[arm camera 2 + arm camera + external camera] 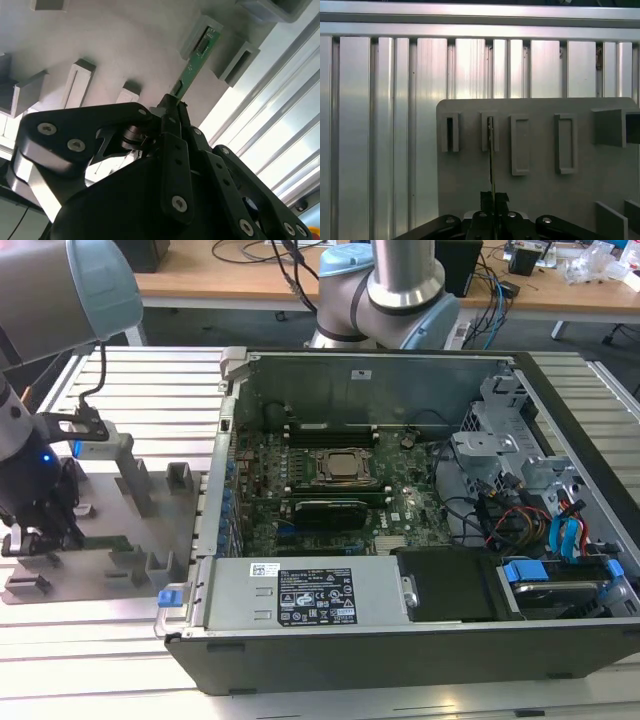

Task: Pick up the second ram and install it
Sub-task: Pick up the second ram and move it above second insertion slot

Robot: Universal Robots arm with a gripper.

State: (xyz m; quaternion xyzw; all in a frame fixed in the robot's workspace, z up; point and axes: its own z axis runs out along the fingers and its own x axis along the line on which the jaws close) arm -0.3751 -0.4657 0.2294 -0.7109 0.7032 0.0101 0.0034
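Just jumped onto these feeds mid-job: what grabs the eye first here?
The open computer case dominates the middle of the exterior view, its green motherboard exposed. In the second wrist view the pincer is shut on the second ram, a thin green stick whose far end sits in a grey fixture block. The exterior view puts this on the grey fixture plate at its left.

Green ram stick (194, 67) with dark chips, black gripper (172, 105), pale grey fixture plate (540, 170), silver ribbed table (385, 125), green motherboard (405, 508) inside a grey case (400, 385)
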